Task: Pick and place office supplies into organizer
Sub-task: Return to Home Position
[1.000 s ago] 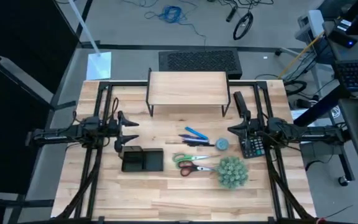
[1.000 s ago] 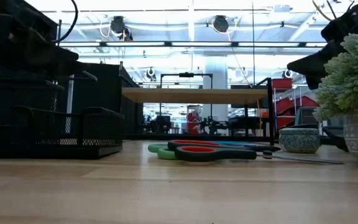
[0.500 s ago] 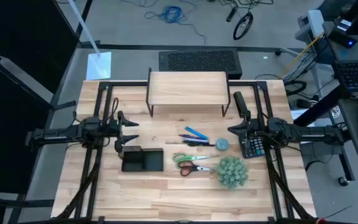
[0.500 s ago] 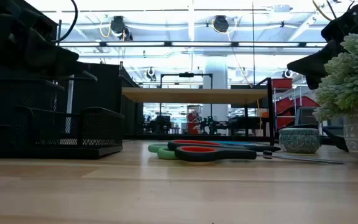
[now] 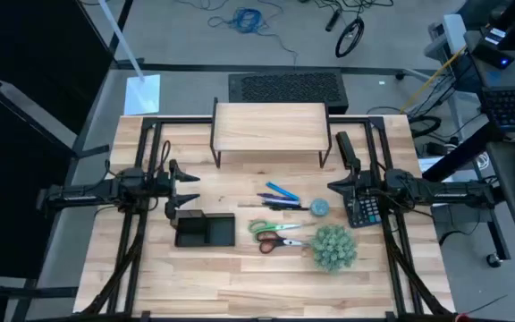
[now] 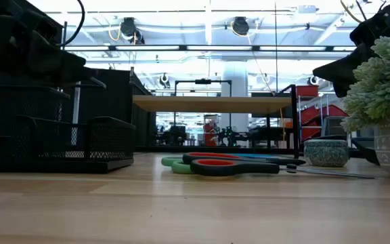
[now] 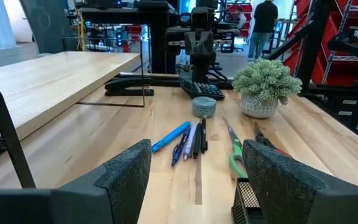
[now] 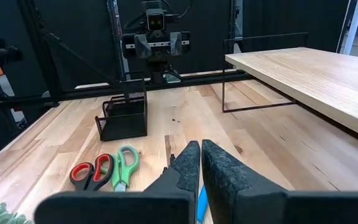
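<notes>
1. The organizer stands on the wooden table, left of centre, with its taller pen-cup section at its left end.
2. The office supplies lie on the bare tabletop to its right, apart from it. The green-handled scissors and the red-handled scissors lie just beside each other, handles toward the organizer.
3. Behind the scissors, toward the shelf, the blue pens and a dark pen lie in a loose cluster.
4. The left gripper hangs just behind the organizer, on its shelf side. Its fingers are spread wide and hold nothing.
5. The right gripper hangs at the table's right, beside the calculator. Its fingers are pressed together with nothing between them.
6. A small round teal pot sits between the pens and the calculator.
7. The fuzzy green plant stands near the scissors' blade tips.
8. The wooden riser shelf stands at the far edge.
</notes>
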